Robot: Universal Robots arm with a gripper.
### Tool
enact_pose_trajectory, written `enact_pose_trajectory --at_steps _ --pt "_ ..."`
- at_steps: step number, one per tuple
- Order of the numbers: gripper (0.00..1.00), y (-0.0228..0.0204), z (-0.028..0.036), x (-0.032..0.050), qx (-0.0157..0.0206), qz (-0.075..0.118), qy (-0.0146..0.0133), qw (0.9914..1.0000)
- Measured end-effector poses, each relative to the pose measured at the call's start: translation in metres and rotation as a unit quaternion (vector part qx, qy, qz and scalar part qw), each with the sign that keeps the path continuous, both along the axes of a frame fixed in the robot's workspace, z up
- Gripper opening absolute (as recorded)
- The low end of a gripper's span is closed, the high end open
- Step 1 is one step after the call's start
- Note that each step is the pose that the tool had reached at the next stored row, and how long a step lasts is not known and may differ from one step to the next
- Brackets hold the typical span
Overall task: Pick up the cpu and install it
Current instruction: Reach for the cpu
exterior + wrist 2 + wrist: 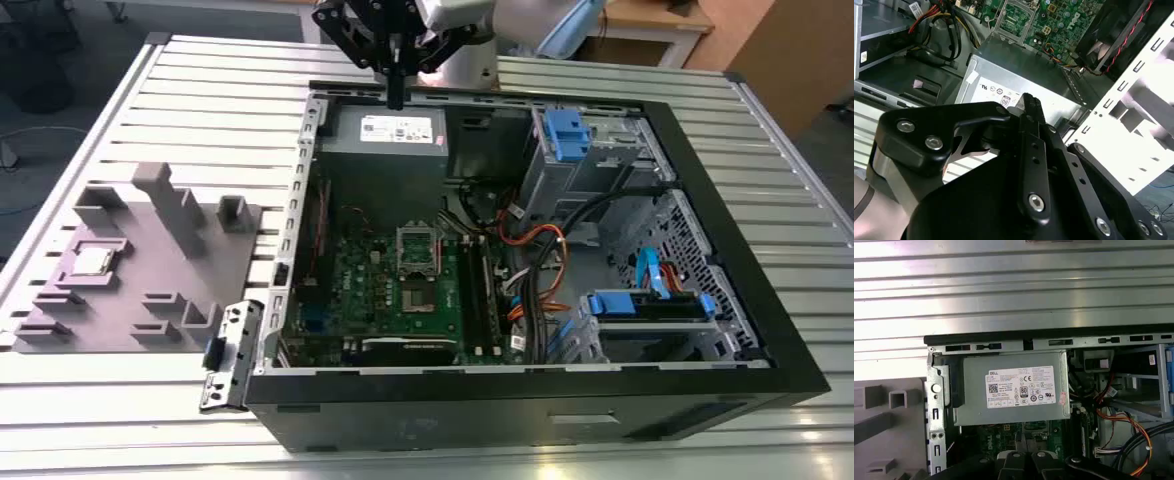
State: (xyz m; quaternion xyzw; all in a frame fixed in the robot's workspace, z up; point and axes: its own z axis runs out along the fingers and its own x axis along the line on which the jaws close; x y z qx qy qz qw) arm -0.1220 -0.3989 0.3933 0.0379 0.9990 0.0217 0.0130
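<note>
The cpu [91, 261], a small silver square, lies in a recess of the grey tray [214, 275] at the exterior view's left, outside the open computer case [534, 400]. The dark socket [418, 252] with its metal frame sits mid-motherboard, and the second wrist view shows the socket [1014, 17] too. My gripper [396, 101] hangs over the case's far edge above the grey power supply [384, 130], far from the cpu. Its fingers [1029, 102] are pressed together, shut on nothing.
Inside the case are orange and black cables [534, 250], blue drive brackets [566, 135] and a graphics card [407, 350]. Upright grey blocks [167, 205] stand on the tray. The slatted metal table [214, 80] surrounds everything.
</note>
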Motion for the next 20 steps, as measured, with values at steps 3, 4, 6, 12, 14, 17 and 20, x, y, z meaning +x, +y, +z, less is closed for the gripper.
enact_pose_trajectory --at_steps 3,4,6,12,14,17,20 --pt "0.11 0.0000 0.0000 0.0000 0.0000 0.000 0.0000 1.00000" --pt "0.11 0.0000 0.0000 0.0000 0.0000 0.000 0.0000 1.00000" --pt "0.11 0.0000 0.0000 0.0000 0.0000 0.000 0.0000 1.00000" --pt "0.11 0.0000 -0.0001 -0.0022 0.0000 0.000 -0.0002 1.00000" --pt "0.11 0.0000 0.0000 -0.0039 0.0000 0.000 -0.0003 1.00000" --pt "0.11 0.0000 0.0000 -0.0071 0.0000 0.000 -0.0008 1.00000" --pt "0.11 0.0000 0.0000 -0.0107 0.0000 0.000 -0.0017 1.00000"
